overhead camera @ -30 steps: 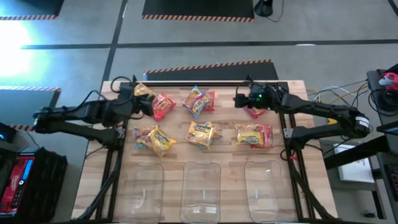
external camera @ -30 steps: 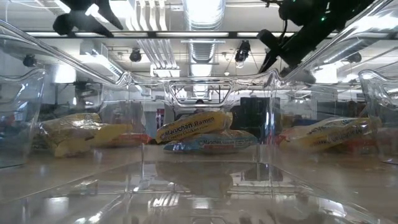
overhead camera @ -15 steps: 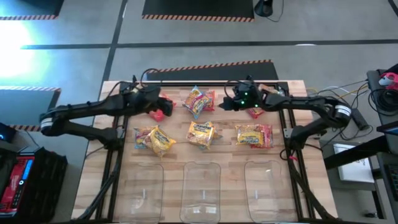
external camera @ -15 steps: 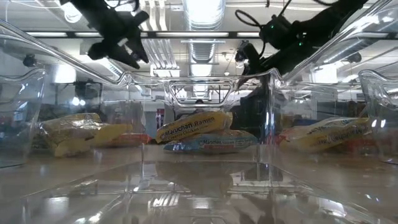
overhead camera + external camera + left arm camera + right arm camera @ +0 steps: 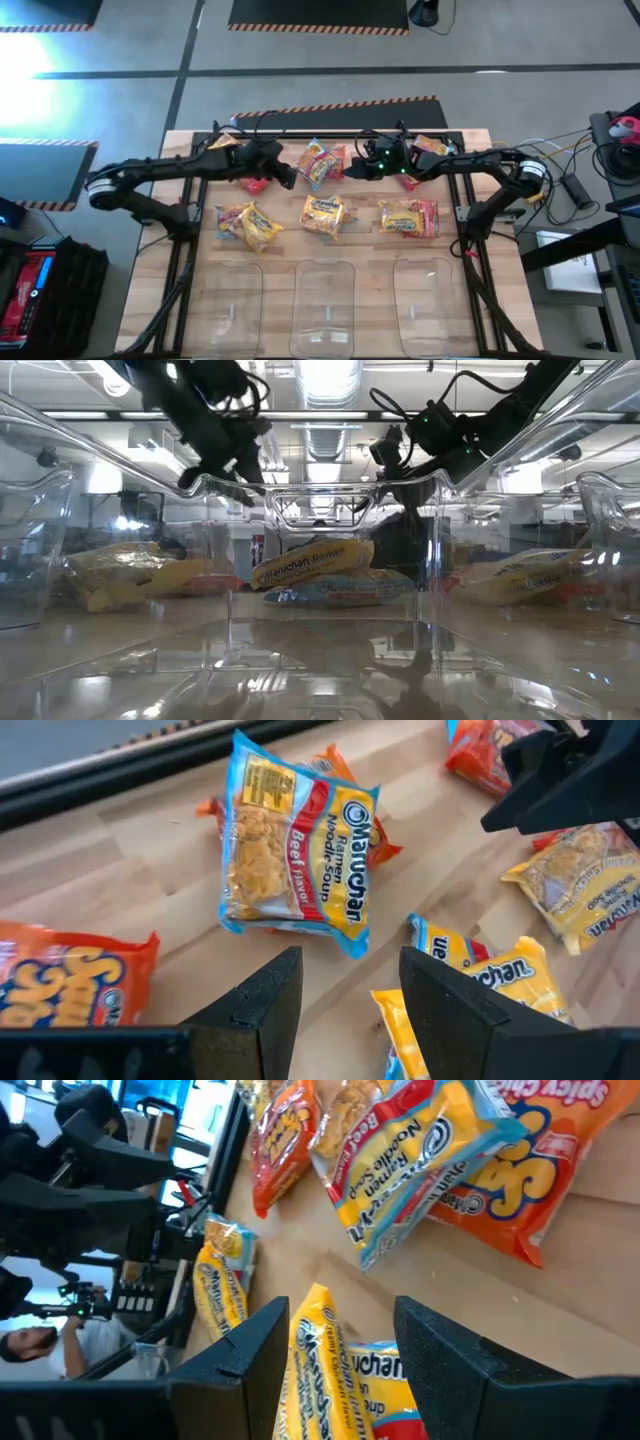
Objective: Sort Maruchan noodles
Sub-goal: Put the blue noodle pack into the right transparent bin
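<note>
Plainly, both grippers, left (image 5: 345, 985) and right (image 5: 335, 1350), gape (holding nothing).

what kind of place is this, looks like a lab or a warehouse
Probably a robotics lab or workshop: hazard-striped tape marks the concrete floor around the wooden table, exposed ceiling ducts run overhead, and loose cables lie beside the right arm.

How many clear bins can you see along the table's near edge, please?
3: left bin, middle bin and right bin, side by side along the near edge in the high view. No noodle packets show inside them.
</note>
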Available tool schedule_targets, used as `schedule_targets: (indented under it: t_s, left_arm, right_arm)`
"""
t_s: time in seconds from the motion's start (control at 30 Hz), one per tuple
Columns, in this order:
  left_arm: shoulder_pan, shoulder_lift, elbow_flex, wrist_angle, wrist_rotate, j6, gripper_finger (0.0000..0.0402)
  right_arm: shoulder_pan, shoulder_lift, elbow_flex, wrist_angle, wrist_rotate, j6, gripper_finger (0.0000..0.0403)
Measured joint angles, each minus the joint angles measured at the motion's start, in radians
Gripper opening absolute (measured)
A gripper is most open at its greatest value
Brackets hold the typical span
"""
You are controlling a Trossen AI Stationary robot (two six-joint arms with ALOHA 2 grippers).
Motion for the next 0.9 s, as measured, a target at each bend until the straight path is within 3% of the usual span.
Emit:
schedule_targets:
  t_s: [0.33, 0.9]
  left_arm:
    - [0.103, 0.145, 0.0, 0.1, 0.135, -0.007, 0.0152]
    - [0.171, 0.253, 0.006, 0.21, 0.165, -0.002, 0.0152]
  right_arm:
    - [0.0, 0.003, 0.0, 0.024, 0.013, 0.018, 0.0171]
    - [0.011, 0.003, 0.0, 0.025, 0.11, 0.046, 0.0171]
